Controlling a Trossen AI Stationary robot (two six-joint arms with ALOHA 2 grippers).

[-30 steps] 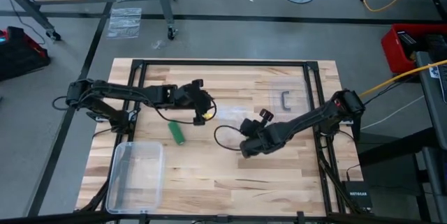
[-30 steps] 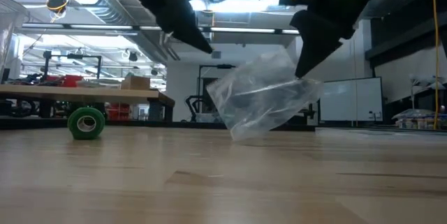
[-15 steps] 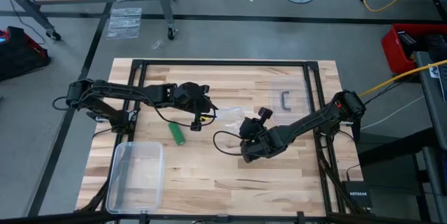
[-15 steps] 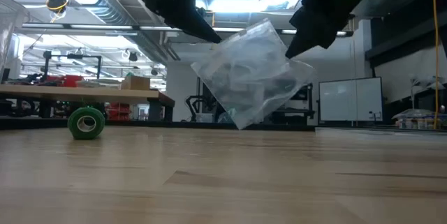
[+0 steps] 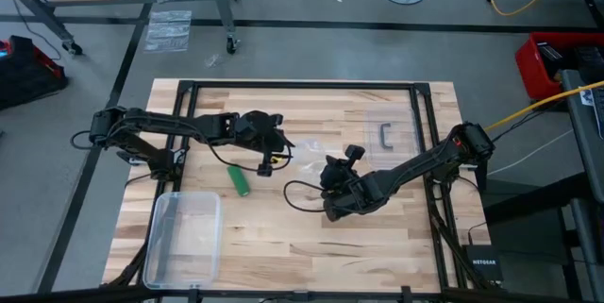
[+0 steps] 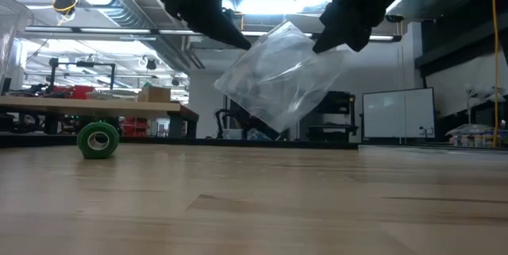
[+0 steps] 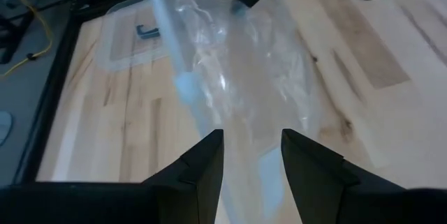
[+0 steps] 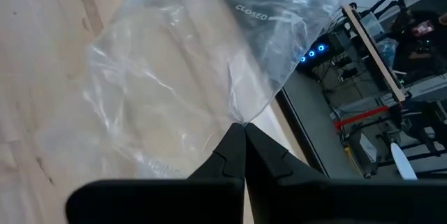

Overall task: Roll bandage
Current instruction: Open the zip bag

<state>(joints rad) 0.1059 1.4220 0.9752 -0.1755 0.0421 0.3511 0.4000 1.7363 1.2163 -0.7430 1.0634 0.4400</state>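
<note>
I have the clear plastic bag [image 6: 279,76] hanging above the table [image 5: 396,237] between my two tools, near the middle of the high view. My right tool [image 8: 242,135] is pinched together on one edge of the bag, near the printed zip strip; the right wrist view shows the film caught between the fingertips. My left tool [image 7: 251,155] stands partly apart with the bag's other end lying in the gap between its fingers [image 7: 207,160], but I cannot tell whether they truly grip the film or only straddle it. The bandage [image 5: 240,179] is not in the bag: it lies as a small green roll on the table, left of centre in the high view, just below my left tool, and at far left in the low view it rests on the wood, well apart from the bag. The clear plastic box [image 5: 185,237] sits at the lower left. My worry is the thin, slippery film: if the left tool's hold is loose, the bag could slide out and swing from the right tool alone, or the two arms pulling apart could stretch or tear it. A swinging bag could also knock the roll and send it rolling off.
</note>
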